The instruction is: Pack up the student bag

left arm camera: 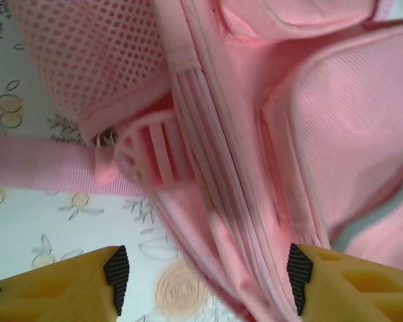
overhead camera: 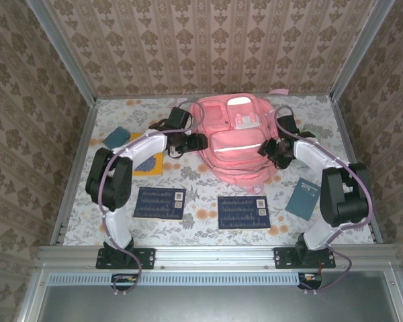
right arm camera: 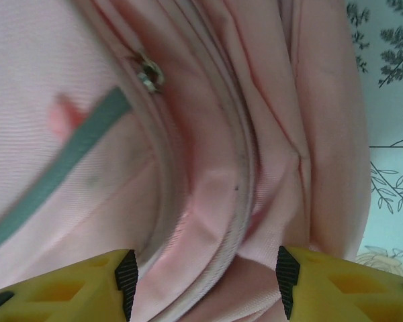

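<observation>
Student bag (overhead camera: pixel 236 144) lies flat on the flower-print table (overhead camera: pixel 201 228), toward 12 o'clock from the table's middle, its top end toward the arm bases. Its pale stripe (overhead camera: pixel 236 147) runs across the front pocket.

From the top camera we see the left gripper (overhead camera: pixel 196 141) at the bag's 9 o'clock side and the right gripper (overhead camera: pixel 267 149) at its 3 o'clock side, each close against the pink fabric. We cannot tell from there whether they touch it.

In the left wrist view, the left gripper (left arm camera: pixel 208 278) has its yellow fingers (left arm camera: pixel 67 285) spread wide. One black pad sits over the tablecloth and the other over the bag's edge. At 12 o'clock from them we see a ribbed zip seam, at 10 o'clock a pink buckle (left arm camera: pixel 151 151) joined to a strap (left arm camera: pixel 40 164), and above that a mesh side pocket (left arm camera: pixel 87 60).

In the right wrist view, the right gripper (right arm camera: pixel 205 282) is likewise spread apart, with folded bag fabric bulging between its pads. A metal zip pull (right arm camera: pixel 150 72) sits at 11 o'clock from them, and a grey-green stripe (right arm camera: pixel 60 161) slants at 9 o'clock.

Around the bag, two dark blue cards (overhead camera: pixel 160 202) (overhead camera: pixel 242 212) lie at 7 and 6 o'clock, a teal booklet (overhead camera: pixel 302 199) at 4 o'clock, a teal pad (overhead camera: pixel 117 137) at 9 o'clock, and a yellow sheet (overhead camera: pixel 150 164) partly under the left arm.
</observation>
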### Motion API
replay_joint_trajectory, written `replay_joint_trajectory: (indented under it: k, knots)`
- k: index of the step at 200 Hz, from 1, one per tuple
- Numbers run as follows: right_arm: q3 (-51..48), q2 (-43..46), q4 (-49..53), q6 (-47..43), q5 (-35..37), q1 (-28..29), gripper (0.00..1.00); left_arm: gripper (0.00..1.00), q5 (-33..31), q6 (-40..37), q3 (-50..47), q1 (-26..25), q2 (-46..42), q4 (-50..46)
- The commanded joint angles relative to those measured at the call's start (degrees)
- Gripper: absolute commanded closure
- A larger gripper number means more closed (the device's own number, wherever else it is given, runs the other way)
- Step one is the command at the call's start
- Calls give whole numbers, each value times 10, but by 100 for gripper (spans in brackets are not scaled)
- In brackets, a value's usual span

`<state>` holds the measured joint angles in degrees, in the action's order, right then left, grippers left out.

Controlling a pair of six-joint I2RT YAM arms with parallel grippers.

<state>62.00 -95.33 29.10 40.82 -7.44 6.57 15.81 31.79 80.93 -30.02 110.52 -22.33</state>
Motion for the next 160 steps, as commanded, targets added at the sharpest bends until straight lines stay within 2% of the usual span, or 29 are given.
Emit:
replay_joint_trajectory:
  k: [1, 15, 31, 59, 79, 95, 105, 127, 160]
  knots:
    - [-24, -22, 3, -32, -13, 3, 45, 38, -16, 40, 43, 0, 44, -15]
    - [-39, -28, -22, -25, -50, 17, 54, 44, -26, 33, 71, 3, 66, -30]
    - [-40, -30, -36, -18, -68, 54, 66, 59, -35, 23, 106, 12, 95, -44]
    - [-22, -43, -59, 18, -92, 140, 72, 61, -40, 0, 192, 33, 155, -82]
    - [6, -63, -72, 52, -105, 203, 69, 53, -41, -28, 267, 35, 195, -115]
    - [31, -74, -75, 71, -109, 247, 62, 40, -48, -51, 326, 54, 220, -156]
    - [49, -75, -68, 72, -105, 269, 59, 36, -50, -58, 344, 60, 222, -167]
    - [87, -64, -26, 44, -85, 288, 55, 31, -55, -68, 328, 74, 187, -168]
    - [129, -33, 53, -49, -30, 287, 53, 29, -46, -59, 228, 93, 86, -142]
